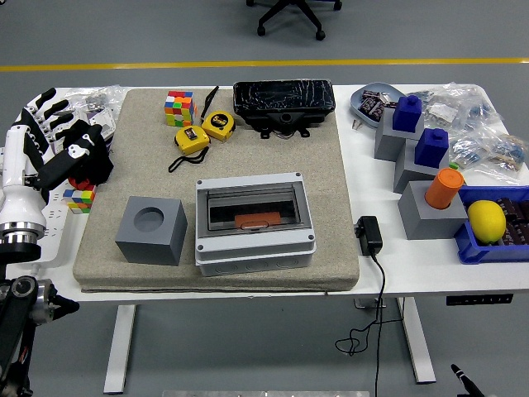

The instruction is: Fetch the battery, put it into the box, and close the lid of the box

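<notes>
The white table (413, 277) carries a beige mat (331, 190) that gives the work a soft, non-slip footing. At the mat's six o'clock sits the grey junction box (254, 223), its clear lid down; an orange-brown battery (254, 220) appears to lie inside, so I judge the task all but finished. At nine o'clock of the box stands a grey block (150, 231) with an empty round socket, likely the battery's former holder. At three o'clock on the table, a blue bin (473, 248) holds a lemon (487, 221). The left hand (51, 136), at the table's nine o'clock edge, has its fingers spread and holds nothing.
</notes>
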